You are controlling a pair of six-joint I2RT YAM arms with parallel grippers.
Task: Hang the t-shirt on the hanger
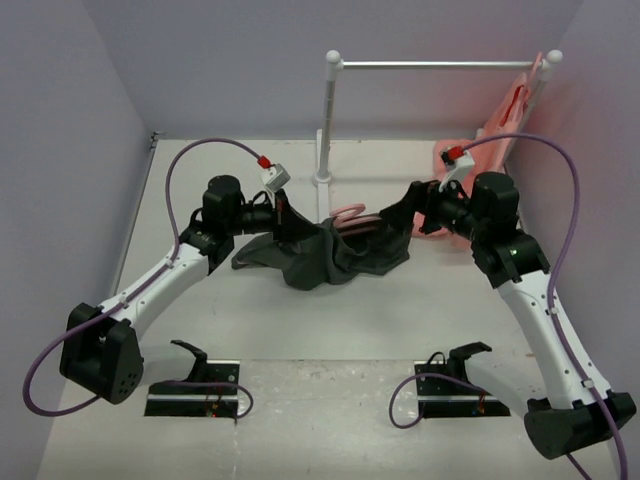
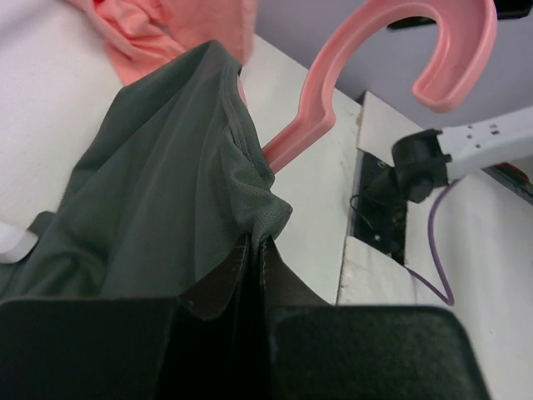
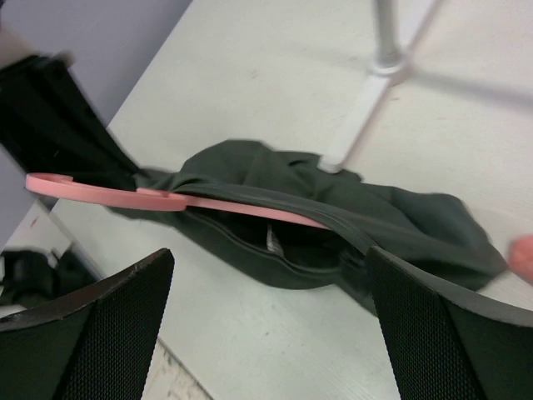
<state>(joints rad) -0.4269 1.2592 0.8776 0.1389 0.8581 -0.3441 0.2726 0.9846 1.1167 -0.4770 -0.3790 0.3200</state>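
Observation:
The dark grey t-shirt (image 1: 345,258) lies bunched on the table's middle. The pink hanger (image 1: 350,214) is inside it, with the hook poking out of the neck opening. My left gripper (image 1: 287,218) is shut on a fold of the shirt's edge (image 2: 258,217) beside the hanger's neck (image 2: 312,117). My right gripper (image 1: 410,212) is open and empty, just right of the shirt. In the right wrist view the hanger (image 3: 208,202) runs through the shirt's collar (image 3: 400,217), beyond my spread right gripper (image 3: 268,252).
A white clothes rack (image 1: 325,120) stands at the back, its post base (image 3: 379,71) right behind the shirt. A salmon-pink garment (image 1: 490,150) hangs at the rack's right end and drapes onto the table. Two black arm mounts (image 1: 195,390) sit at the near edge.

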